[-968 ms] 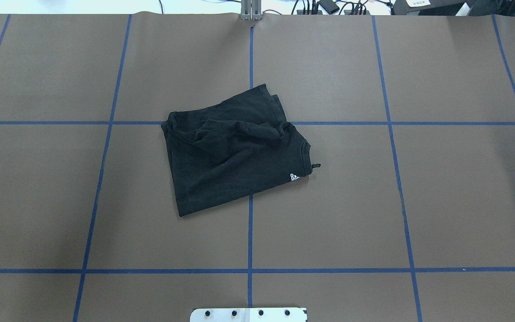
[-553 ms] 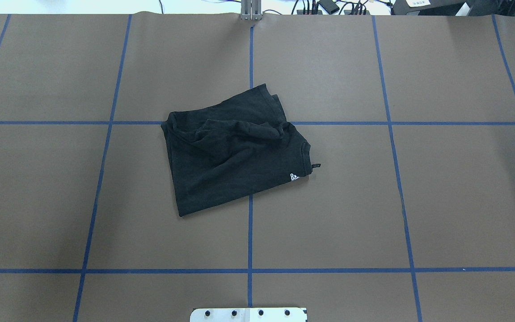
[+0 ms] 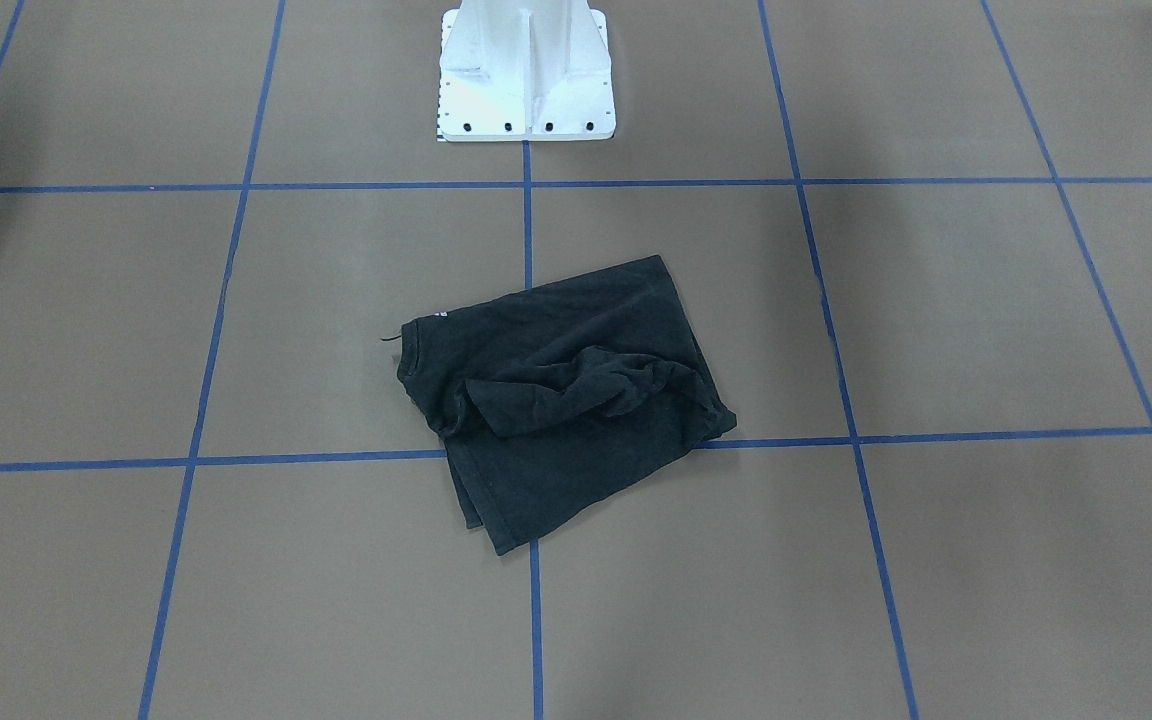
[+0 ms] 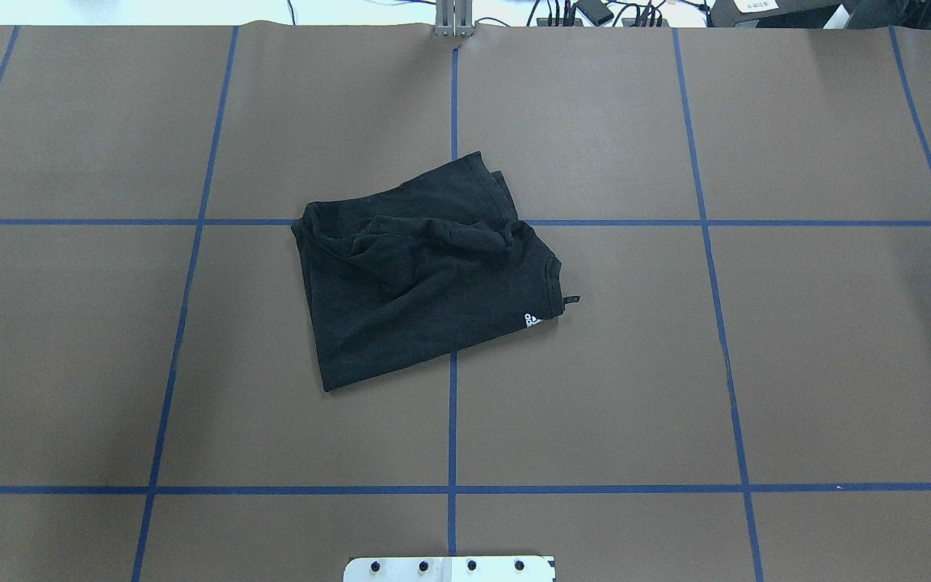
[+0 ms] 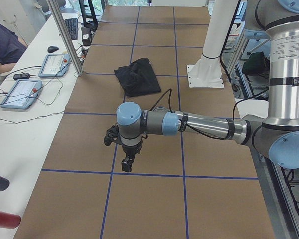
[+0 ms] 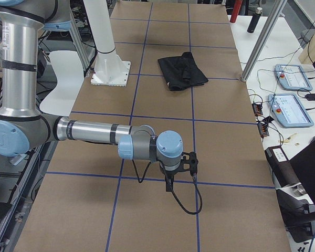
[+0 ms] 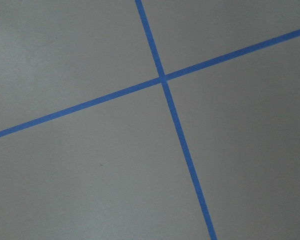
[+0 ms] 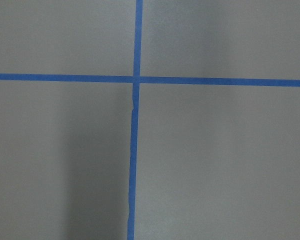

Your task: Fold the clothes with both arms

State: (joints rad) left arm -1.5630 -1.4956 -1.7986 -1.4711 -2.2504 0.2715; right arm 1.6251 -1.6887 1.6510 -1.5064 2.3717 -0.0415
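Observation:
The black T-shirt (image 4: 417,275) lies folded and rumpled near the middle of the brown table, with a bunched ridge across its far half. Only a small white bit of print (image 4: 532,320) shows at its right corner. It also shows in the front-facing view (image 3: 556,400) and both side views (image 5: 137,77) (image 6: 181,71). My left gripper (image 5: 127,162) hangs over the table's left end, far from the shirt. My right gripper (image 6: 169,184) hangs over the right end, also far off. I cannot tell whether either is open or shut. Both wrist views show only table and tape.
The white pedestal base (image 3: 526,70) stands on the robot's side of the shirt. Blue tape lines (image 4: 452,420) grid the table. A bench with control tablets (image 5: 20,92) (image 6: 289,107), cables and a seated person (image 5: 2,45) runs along the far side, behind aluminium posts (image 5: 65,35).

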